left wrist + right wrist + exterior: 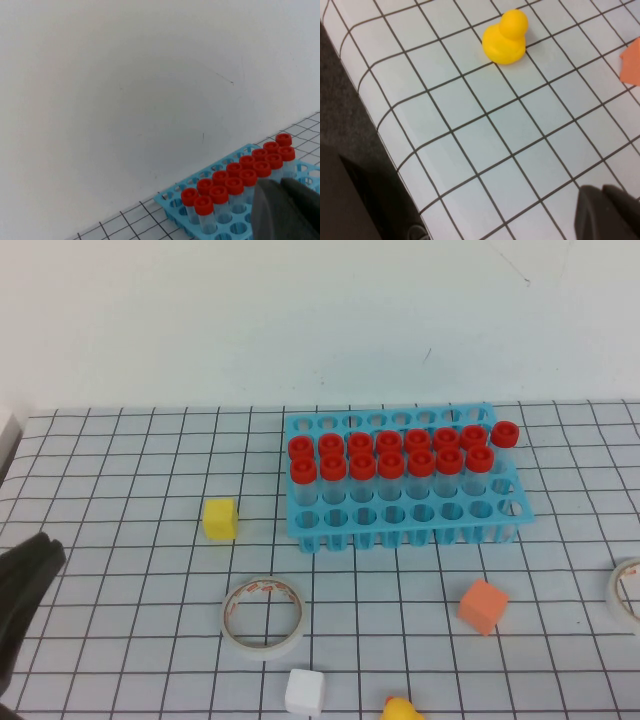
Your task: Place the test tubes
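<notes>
Blue rack (400,525) toward the far side of the gridded worktop (120,470), right of centre. Standing upright in it, red-capped test tubes (391,464) in two neighbouring rows of seven. One more red cap (505,433) at the rack's far right end; cannot tell whether seated in a hole. Rows nearest the robot unfilled, likewise the farthest row.

Left end effector (45,552) low at the worktop's left edge, well apart from the rack, closed and gripping nothing. Seen from its own wrist view, dark fingers (270,210) together, with the rack and tubes beyond.

Right end effector (602,200) outside the high view; in its wrist view, closed and empty above the worktop's near edge, near a yellow duck (506,40).

Scattered around: yellow block (220,519) left of the rack, tape roll (264,617) nearer the robot, white block (304,692) just beyond that roll toward the near edge, orange block (482,606) in front of the rack's right half, second tape roll (628,590) cut off at the right edge.
</notes>
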Robot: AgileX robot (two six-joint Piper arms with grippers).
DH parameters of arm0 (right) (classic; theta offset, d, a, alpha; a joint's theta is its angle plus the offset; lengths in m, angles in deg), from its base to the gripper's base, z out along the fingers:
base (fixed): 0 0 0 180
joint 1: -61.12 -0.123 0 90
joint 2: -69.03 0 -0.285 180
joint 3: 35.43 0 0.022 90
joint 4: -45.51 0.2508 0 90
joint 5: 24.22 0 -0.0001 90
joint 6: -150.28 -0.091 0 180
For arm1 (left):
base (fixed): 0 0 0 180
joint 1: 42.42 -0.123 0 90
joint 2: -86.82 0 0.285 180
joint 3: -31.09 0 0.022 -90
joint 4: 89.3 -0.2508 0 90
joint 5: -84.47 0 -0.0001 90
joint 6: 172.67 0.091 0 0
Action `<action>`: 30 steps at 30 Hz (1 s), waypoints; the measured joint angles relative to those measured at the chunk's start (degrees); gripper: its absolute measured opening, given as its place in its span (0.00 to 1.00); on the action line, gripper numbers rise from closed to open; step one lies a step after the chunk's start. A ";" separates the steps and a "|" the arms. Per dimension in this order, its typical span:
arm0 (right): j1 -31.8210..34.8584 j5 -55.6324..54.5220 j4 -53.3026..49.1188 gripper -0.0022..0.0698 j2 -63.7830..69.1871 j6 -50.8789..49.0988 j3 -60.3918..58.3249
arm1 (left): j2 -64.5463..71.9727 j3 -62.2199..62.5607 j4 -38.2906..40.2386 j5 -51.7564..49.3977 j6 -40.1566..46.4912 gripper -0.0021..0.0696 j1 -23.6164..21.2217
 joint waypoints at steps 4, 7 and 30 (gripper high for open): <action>0.00 0.00 0.00 0.03 0.00 0.00 0.00 | -0.04 -0.48 -0.10 -0.29 -0.68 0.03 -0.09; 0.00 0.00 0.00 0.03 0.00 0.00 0.00 | -0.80 -0.48 0.21 0.94 0.59 0.03 -1.26; 0.00 0.04 0.00 0.03 0.00 0.00 0.00 | -22.64 -24.67 24.87 -5.17 14.93 0.03 -27.09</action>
